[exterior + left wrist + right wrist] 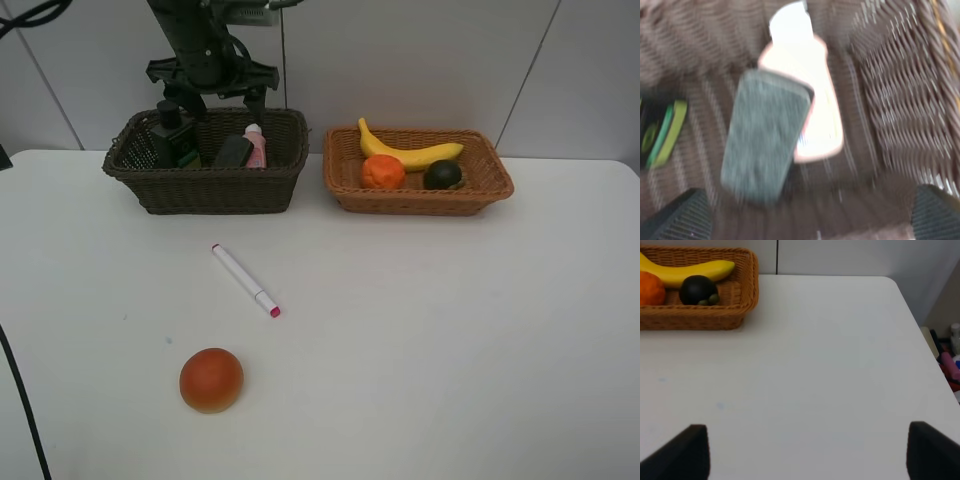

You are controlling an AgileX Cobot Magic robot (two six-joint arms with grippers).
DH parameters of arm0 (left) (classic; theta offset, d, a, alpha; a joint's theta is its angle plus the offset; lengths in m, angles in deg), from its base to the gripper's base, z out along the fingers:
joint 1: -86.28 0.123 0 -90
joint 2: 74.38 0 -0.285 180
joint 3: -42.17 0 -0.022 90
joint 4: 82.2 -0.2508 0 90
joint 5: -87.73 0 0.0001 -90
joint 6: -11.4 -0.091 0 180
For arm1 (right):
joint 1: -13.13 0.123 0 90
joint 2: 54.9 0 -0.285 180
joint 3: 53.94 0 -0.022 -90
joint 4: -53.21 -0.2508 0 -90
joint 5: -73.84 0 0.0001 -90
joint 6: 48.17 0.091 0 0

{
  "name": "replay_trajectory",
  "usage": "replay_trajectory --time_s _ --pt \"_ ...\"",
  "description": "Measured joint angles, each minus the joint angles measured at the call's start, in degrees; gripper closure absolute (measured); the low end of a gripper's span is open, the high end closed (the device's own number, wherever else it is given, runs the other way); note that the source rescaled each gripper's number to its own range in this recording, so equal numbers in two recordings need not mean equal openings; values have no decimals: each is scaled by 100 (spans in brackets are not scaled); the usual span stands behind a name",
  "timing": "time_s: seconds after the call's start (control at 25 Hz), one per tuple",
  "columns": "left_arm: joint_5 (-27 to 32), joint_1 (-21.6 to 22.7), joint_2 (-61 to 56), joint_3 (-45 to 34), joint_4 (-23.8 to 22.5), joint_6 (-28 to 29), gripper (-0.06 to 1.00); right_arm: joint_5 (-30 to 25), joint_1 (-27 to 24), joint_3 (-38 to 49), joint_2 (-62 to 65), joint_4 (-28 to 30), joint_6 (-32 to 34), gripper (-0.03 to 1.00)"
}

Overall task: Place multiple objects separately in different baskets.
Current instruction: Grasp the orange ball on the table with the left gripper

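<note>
My left gripper (222, 100) hangs open above the dark brown basket (205, 190). In that basket lie the black eraser (232, 150), the pink bottle (255, 146) and the dark green pump bottle (172, 135). In the left wrist view the gripper (805, 220) is empty, with the eraser (765, 145) leaning on the pink bottle (810, 90) below it. The light orange-tan basket (345, 190) holds the banana (410, 153), tangerine (382, 172) and dark green fruit (442, 175). The white marker (245, 281) and the red-orange ball fruit (211, 380) lie on the table. My right gripper (807, 455) is open over bare table.
The white table (450, 330) runs to a wall behind the baskets. In the right wrist view the light basket (700, 315) sits far from the gripper, and the table edge (920, 325) drops off to clutter on the floor.
</note>
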Motion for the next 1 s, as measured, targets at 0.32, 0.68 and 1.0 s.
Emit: replay_trajectory --time_s 0.32,0.68,1.0 --pt "1196 -531 -1158 -12 0 -216 -6 0 0 0 0 0 0 -1" --pt "1190 -1352 -2574 -1700 57 -1072 -6 0 0 0 0 0 0 -1" --pt "1178 -1453 -3240 -3963 614 -2663 -6 0 0 0 0 0 0 -1"
